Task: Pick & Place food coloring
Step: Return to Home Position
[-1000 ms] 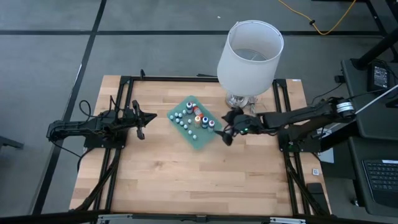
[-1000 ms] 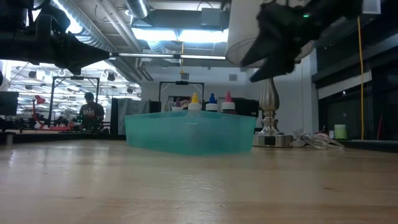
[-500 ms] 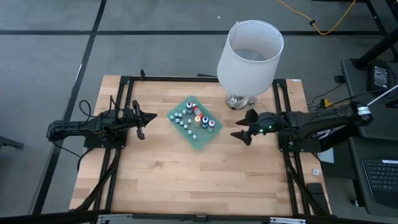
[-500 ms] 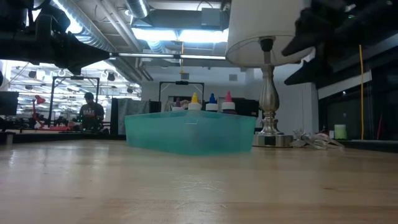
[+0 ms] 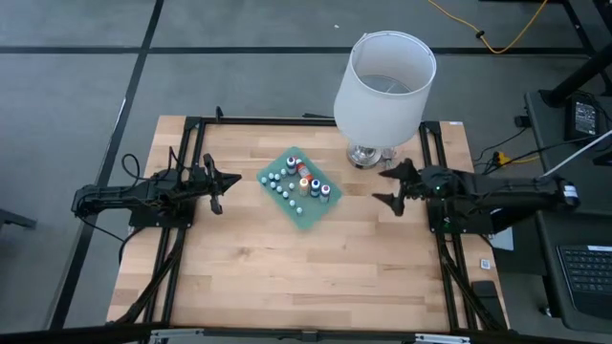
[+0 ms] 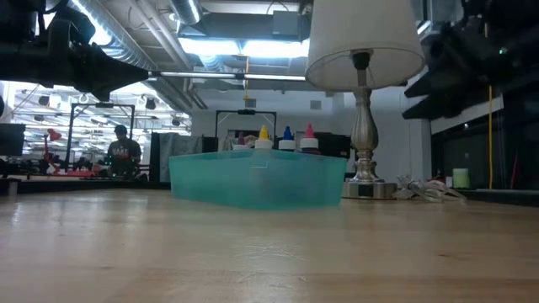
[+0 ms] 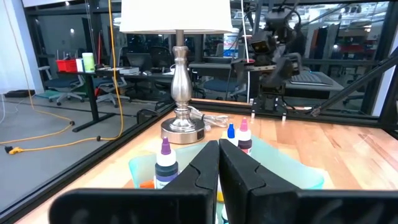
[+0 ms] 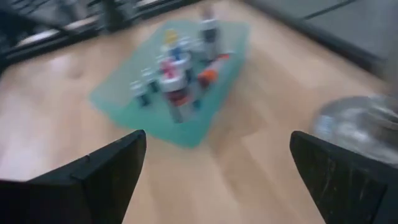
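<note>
**A resting arm and a moving arm on either side of a filled green bin**

Standing in the middle of the wooden table [image 5: 287, 277], slightly toward its far edge, the green bin [image 5: 311, 220] holds all the food coloring bottles [image 5: 299, 184] that can be seen. Larger bottles are grouped toward the bin's right half. Tiny white-capped ones are scattered over its left and near parts. At table height, the purple tip, the yellow tip [image 6: 264, 133], the blue tip [image 6: 288, 133] and the pink tip [image 6: 309, 131] rise above the bin's translucent wall [image 6: 257, 178].

The left gripper [image 5: 229, 181] hangs above the table to the left of the bin, apart from it. Its fingers [image 7: 205, 171] are pressed together with nothing between them.

The right gripper [image 5: 380, 186] hangs to the right of the bin, just near of the lamp's base. Its jaws are spread wide and empty, and the two fingers sit at opposite edges of its wrist view with the bin between them. It touches neither the bin nor the lamp.

The lamp [image 5: 385, 81], with a white shade on a metal stem, stands at the far right of the table. A person [image 6: 124, 151] is in the room beyond, well away from the table.
</note>
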### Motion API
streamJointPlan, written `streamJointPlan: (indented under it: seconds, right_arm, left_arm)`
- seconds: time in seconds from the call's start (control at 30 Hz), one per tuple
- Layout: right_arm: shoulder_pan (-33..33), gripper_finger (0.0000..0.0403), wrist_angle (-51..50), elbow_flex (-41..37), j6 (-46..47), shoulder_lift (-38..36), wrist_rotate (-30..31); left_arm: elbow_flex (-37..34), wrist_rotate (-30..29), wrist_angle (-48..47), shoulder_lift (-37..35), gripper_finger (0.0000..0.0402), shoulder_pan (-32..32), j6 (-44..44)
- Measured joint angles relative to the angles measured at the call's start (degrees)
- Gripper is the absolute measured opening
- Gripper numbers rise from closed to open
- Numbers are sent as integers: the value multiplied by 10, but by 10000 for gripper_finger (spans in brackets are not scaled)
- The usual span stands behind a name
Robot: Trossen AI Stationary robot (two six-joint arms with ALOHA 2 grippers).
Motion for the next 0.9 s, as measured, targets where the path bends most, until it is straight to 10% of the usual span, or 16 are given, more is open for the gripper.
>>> streamJointPlan:
  seconds: [0.9]
  right_arm:
    - [-185, 397, 170, -183, 85, -130, 164]
  left_arm:
    - [0, 0, 0, 0, 11, 0, 0]
